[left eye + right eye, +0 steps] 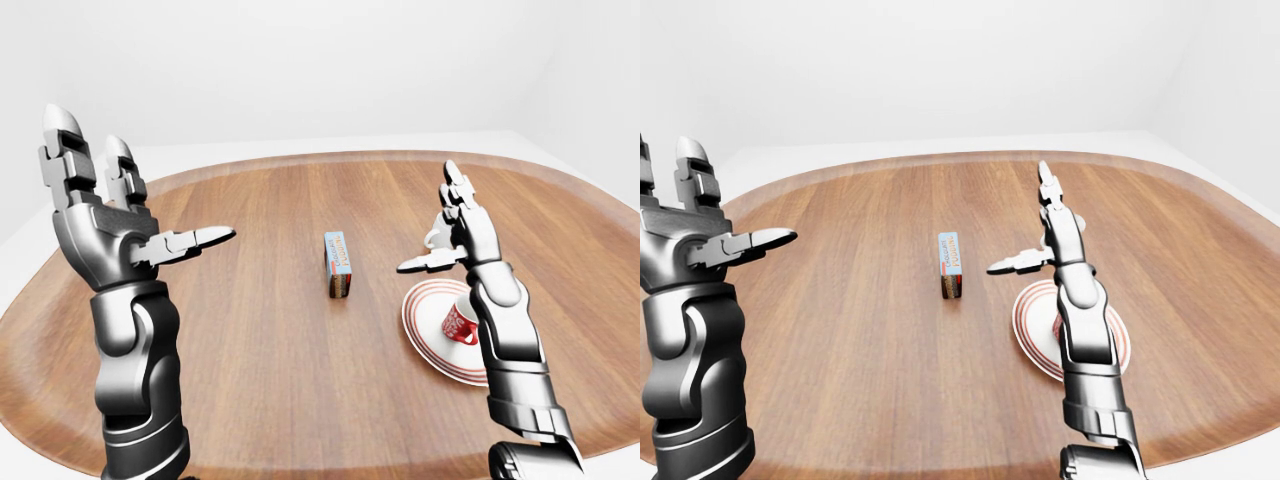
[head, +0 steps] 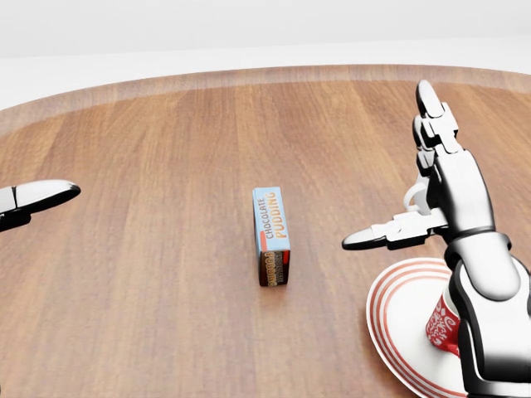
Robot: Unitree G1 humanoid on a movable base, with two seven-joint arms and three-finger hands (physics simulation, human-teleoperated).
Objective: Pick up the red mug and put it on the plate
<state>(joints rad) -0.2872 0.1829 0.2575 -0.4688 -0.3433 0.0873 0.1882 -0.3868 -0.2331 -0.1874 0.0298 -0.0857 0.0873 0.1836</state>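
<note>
The red mug, with a white pattern, stands upright on the white plate with red rings at the lower right of the wooden table. My right forearm crosses in front of both and hides part of them. My right hand is open and empty, raised above the plate's far edge, fingers up and thumb pointing left. It does not touch the mug. My left hand is open and empty, held high at the left, far from the mug. The head view shows the mug behind my right wrist.
A blue chocolate pudding box stands on its edge in the middle of the round wooden table, left of the plate. White floor and walls lie beyond the table's rim.
</note>
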